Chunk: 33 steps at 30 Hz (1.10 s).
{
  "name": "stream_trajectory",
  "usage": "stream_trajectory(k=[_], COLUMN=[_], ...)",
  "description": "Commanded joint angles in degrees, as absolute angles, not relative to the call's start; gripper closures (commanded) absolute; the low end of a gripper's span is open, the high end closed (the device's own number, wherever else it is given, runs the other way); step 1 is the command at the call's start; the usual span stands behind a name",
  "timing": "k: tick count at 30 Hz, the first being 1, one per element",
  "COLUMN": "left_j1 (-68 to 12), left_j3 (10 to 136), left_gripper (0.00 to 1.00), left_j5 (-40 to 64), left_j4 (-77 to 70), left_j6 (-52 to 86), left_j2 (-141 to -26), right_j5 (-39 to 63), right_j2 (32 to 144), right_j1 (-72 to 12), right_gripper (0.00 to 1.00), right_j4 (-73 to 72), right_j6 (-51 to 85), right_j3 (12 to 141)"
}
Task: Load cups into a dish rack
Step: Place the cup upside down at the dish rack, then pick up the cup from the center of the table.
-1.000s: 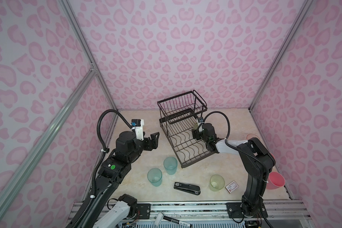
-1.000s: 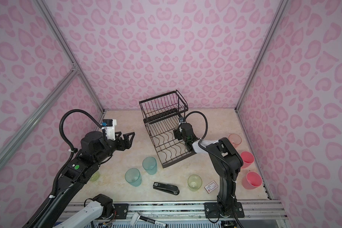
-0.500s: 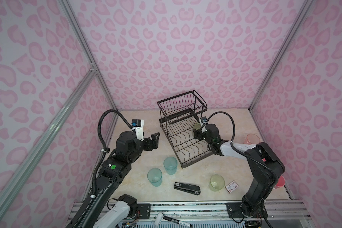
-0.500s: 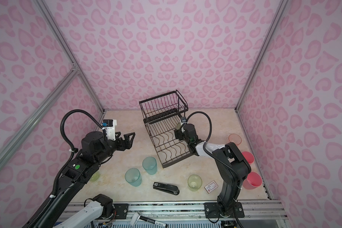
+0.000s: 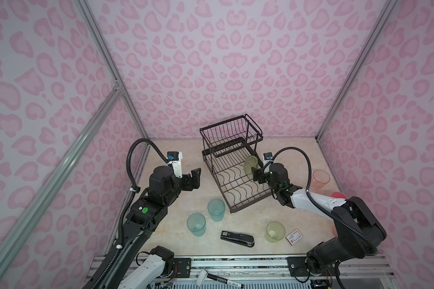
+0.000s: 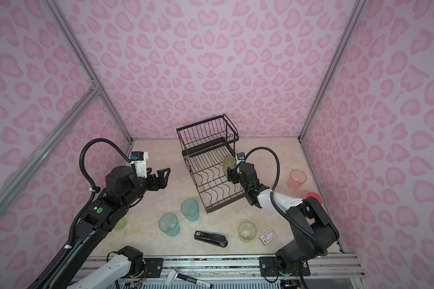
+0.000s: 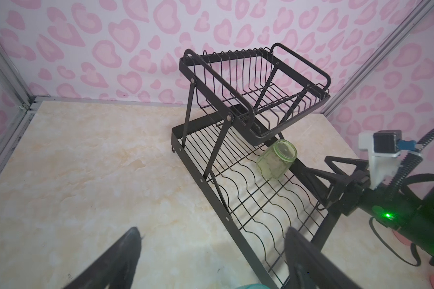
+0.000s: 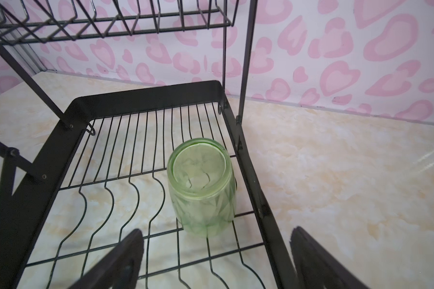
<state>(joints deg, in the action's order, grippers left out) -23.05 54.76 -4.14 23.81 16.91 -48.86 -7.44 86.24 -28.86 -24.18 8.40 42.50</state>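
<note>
The surface [image 5: 236, 222] carries the dish rack [image 8: 145, 100] at its 12 o'clock. One yellow-green cup [image 5: 251, 165] is loaded (mouth down, a little tilted) on the lower tray's wires, just beside the rim at the tray's 3 o'clock.

The right claw [image 5: 257, 175] sits at that cup's 5 o'clock, jaws wide and empty, near it but apart. The left claw [image 5: 195, 177] hovers at the rack's 9 o'clock, equally wide, holding nothing.

Unloaded on the surface are a teal cup [image 5: 216, 209] and a second teal cup [image 5: 196, 224] at the rack's 7 o'clock, a pale green cup [image 5: 275, 231] at 5, and a clear pink cup [image 5: 320, 179] at 3. The stapler [image 5: 237, 239] lies at 6.

The likeliest trouble is a sideways swing of the right claw clipping the tilted cup, which would probably topple on those wavy wires. A low reach for the pale green cup could also shove the stapler into it.
</note>
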Motion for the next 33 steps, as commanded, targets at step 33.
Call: stream_trajectory(k=[33], left_j1=[-29.92], left_j3=[59.43], left_gripper=[0.3], left_j5=[-2.13], left_j4=[46.87], left_j6=[25.32], left_j2=[-66.22], right_j5=[0.39], right_j2=[68.22], right_j1=[-25.67], right_gripper=[0.2], right_j4=[10.91], right_j6=[27.95], right_j3=[38.93])
